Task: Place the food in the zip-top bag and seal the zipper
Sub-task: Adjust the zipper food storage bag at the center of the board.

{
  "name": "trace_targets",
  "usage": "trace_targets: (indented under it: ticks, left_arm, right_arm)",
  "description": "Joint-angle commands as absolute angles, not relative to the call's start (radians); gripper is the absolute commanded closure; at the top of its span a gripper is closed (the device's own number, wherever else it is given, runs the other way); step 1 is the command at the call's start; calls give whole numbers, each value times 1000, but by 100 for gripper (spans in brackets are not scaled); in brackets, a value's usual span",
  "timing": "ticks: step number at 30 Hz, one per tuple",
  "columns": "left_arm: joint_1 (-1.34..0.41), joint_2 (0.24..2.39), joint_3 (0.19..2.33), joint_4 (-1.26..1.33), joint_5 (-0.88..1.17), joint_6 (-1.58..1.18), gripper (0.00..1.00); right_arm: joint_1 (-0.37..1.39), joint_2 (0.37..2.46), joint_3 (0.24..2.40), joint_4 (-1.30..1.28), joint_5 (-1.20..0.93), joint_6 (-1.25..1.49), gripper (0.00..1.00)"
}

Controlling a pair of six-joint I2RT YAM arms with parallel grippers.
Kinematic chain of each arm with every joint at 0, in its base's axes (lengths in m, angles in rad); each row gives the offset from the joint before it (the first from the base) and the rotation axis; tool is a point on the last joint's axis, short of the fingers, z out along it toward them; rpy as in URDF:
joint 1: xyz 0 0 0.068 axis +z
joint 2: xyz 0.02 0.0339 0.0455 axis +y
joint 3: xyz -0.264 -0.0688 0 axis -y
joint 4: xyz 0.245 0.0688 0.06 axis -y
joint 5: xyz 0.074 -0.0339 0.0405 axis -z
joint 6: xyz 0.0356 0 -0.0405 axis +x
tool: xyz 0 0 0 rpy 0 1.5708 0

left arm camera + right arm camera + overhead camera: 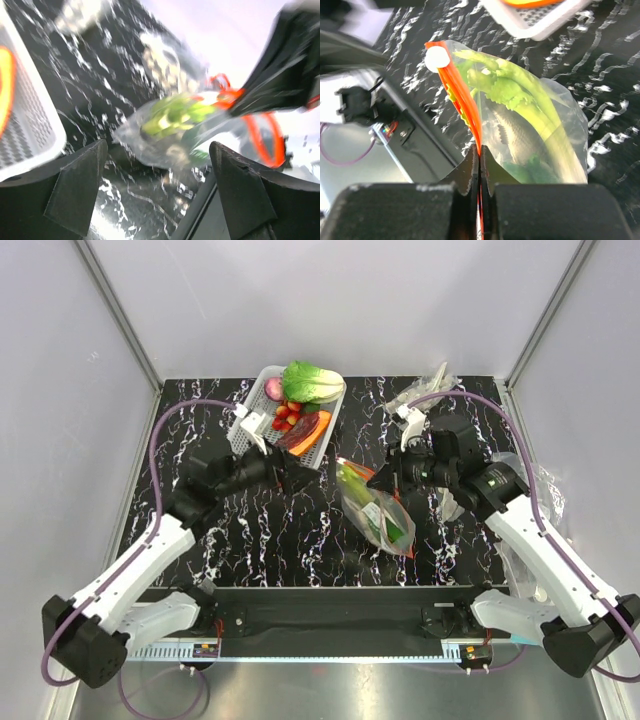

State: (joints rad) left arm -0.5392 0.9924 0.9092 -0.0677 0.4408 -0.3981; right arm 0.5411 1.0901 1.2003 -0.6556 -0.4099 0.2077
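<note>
**Sealing the zipper with the food already bagged**

Top external view: the zip-top bag [375, 508] is held up above the desk [270, 540] between the two arms, and the green food [397, 531] shows through the plastic. The right end effector [383, 480] sits at the bag's far edge. The left end effector [292, 475] hangs just beside the white basket [248, 428], apart from the bag.

Left wrist view: the left fingers [75, 190] stand wide apart with nothing between them. They face the bag, which is lifted at its mouth end. The picture is blurred, so I cannot tell whether the strip is pressed shut along its whole run.

Right wrist view: the right fingers [470, 172] are fully closed on the zipper [462, 95]. They pinch the red-orange strip partway along, with a small white tab [437, 59] at its far end. The leek [520, 95] and a pale root [515, 137] lie inside the bag.

In my judgement loading is done and sealing is the step in hand. The next move likely calls for the left end effector to close on the bag near the tab end and brace it. The right pinch could then run along the strip without dragging the bag.
</note>
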Motion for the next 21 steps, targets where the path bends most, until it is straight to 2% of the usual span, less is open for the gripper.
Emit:
trace_targets:
  ticks: [1, 9, 19, 21]
  left_arm:
    - [-520, 1019, 800, 208, 643, -399, 13]
    - [-522, 970, 620, 540, 729, -382, 21]
    - [-525, 1037, 500, 929, 880, -386, 18]
    - [-529, 1067, 514, 956, 925, -391, 23]
  right_arm:
    - [538, 1100, 1262, -606, -569, 167, 100]
    - [538, 1141, 1273, -588, -715, 219, 100]
    - [538, 1163, 1246, -591, -857, 232, 100]
    - [538, 1160, 1246, -589, -870, 232, 100]
